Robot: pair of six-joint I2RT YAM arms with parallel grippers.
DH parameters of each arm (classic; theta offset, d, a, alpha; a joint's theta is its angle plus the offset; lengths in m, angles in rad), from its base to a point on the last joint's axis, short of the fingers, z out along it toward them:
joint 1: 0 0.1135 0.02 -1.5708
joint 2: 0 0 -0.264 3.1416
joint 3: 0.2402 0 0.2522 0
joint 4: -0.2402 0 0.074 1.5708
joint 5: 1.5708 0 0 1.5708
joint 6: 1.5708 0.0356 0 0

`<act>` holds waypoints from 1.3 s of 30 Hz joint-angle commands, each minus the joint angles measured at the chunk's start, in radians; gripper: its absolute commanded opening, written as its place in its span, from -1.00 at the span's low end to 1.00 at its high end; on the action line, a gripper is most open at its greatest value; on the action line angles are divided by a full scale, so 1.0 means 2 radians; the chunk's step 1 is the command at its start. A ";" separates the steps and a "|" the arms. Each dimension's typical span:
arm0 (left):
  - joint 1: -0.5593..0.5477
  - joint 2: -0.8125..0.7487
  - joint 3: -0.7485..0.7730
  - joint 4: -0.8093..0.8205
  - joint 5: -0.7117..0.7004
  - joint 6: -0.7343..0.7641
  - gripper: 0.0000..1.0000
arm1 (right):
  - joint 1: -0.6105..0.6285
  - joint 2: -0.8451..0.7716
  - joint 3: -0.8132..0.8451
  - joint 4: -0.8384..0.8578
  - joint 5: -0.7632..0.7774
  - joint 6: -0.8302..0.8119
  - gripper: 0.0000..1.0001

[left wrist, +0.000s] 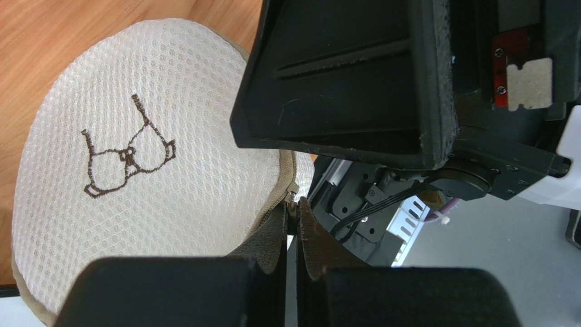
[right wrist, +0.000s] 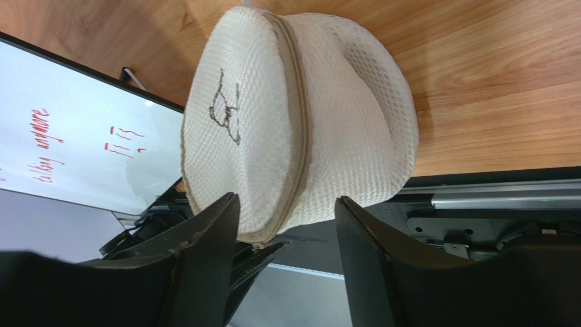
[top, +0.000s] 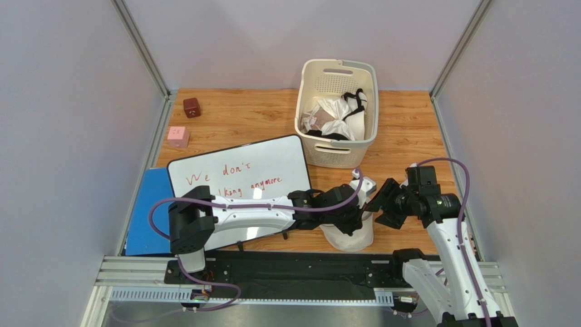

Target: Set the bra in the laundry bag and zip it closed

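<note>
Table: laundry bag pinched by L gripper; R gripper spread alongside.

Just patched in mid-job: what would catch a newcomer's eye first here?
The round mesh laundry bag, embroidered with a bra outline, stands on edge at the table's near side, zipper apparently closed. The left tool pinches its zipper rim; the right tool is open astride that rim. Behind, a cream basket holds crumpled garments.

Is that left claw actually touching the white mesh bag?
Touching. The left wrist view shows the left gripper shut on the laundry bag's tan zipper edge.
</note>
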 commanded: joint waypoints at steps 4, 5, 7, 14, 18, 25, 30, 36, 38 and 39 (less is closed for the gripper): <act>-0.001 -0.006 0.023 0.022 0.014 -0.010 -1.00 | 0.020 -0.003 -0.014 0.048 -0.035 0.039 0.01; 0.000 -0.006 0.024 0.021 0.014 -0.010 -1.00 | 0.023 -0.004 -0.017 0.051 -0.035 0.047 -0.02; 0.000 -0.005 0.027 0.018 0.014 -0.007 -1.00 | 0.033 -0.006 -0.020 0.057 -0.032 0.052 -0.08; 0.000 -0.004 0.033 0.009 0.013 -0.006 -1.00 | 0.039 0.002 -0.016 0.060 0.007 0.056 -0.70; 0.003 -0.007 0.014 -0.014 -0.013 -0.014 -1.00 | 0.038 0.016 0.013 0.044 0.029 0.034 -1.00; 0.034 -0.066 -0.070 -0.028 -0.053 -0.024 -1.00 | 0.023 0.028 0.040 0.025 0.036 -0.002 -1.00; 0.034 -0.084 -0.075 -0.034 -0.045 0.003 -1.00 | 0.016 0.032 0.047 0.024 0.045 -0.017 -1.00; 0.015 -0.055 -0.023 -0.001 0.014 0.022 -1.00 | 0.016 0.066 0.045 0.063 0.017 -0.038 -1.00; 0.006 -0.037 -0.003 0.007 0.035 0.019 -1.00 | 0.017 0.094 0.045 0.076 -0.011 -0.040 -0.99; 0.005 -0.032 0.006 0.014 0.043 0.013 -1.00 | 0.019 0.104 0.047 0.085 -0.018 -0.040 -0.92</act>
